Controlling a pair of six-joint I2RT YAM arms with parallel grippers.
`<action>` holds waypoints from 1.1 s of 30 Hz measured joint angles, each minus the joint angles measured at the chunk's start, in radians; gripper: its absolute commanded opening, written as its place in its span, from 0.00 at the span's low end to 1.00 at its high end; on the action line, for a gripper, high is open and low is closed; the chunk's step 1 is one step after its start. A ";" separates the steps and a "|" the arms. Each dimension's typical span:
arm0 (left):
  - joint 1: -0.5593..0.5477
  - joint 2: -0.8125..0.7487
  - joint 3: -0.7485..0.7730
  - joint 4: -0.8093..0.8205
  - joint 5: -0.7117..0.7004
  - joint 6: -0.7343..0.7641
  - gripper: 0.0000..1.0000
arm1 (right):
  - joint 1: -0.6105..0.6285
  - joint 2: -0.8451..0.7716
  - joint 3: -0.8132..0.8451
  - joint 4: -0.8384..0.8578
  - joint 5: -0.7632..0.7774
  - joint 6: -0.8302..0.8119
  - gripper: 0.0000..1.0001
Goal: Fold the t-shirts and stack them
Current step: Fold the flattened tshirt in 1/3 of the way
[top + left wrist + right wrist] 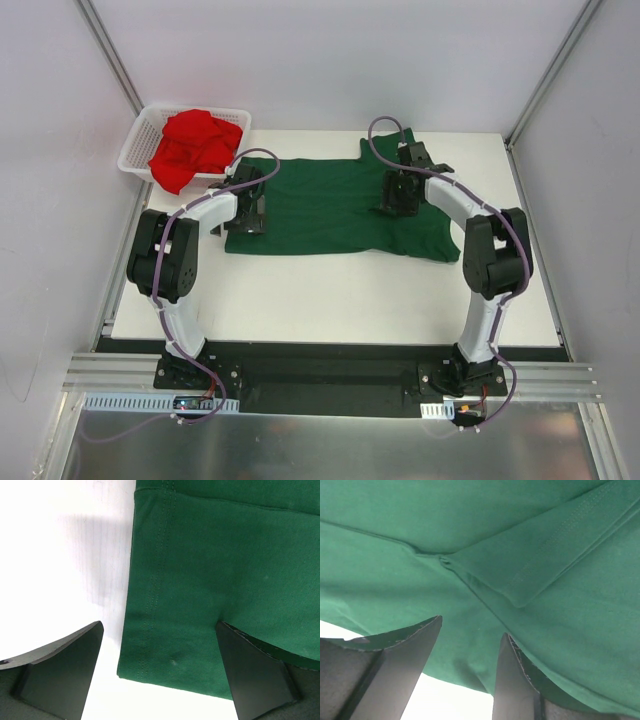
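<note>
A dark green t-shirt (330, 205) lies spread flat on the white table (300, 300). My left gripper (248, 212) hovers open over its left hem. In the left wrist view the stitched hem corner (145, 665) lies between the wide-apart fingers of the left gripper (160, 626). My right gripper (396, 200) is low on the shirt's right side by the sleeve. Seen from the right wrist, the right gripper (472, 626) has its jaws partly narrowed, a small ridge of green cloth (470, 665) between them. A crumpled red t-shirt (195, 145) fills the basket.
The white mesh basket (133, 152) stands at the table's back left corner. Grey walls enclose the table on three sides. Bare white tabletop lies in front of the green shirt, and the arm bases sit on the black rail (320, 375).
</note>
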 measured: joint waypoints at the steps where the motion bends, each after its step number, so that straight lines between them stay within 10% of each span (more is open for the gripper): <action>1: 0.000 0.000 0.000 0.000 0.000 0.000 0.97 | -0.002 0.008 0.002 0.000 0.000 0.001 0.55; 33: -0.001 0.000 0.000 0.000 -0.001 0.000 0.97 | -0.039 0.109 0.032 0.000 0.015 0.015 0.45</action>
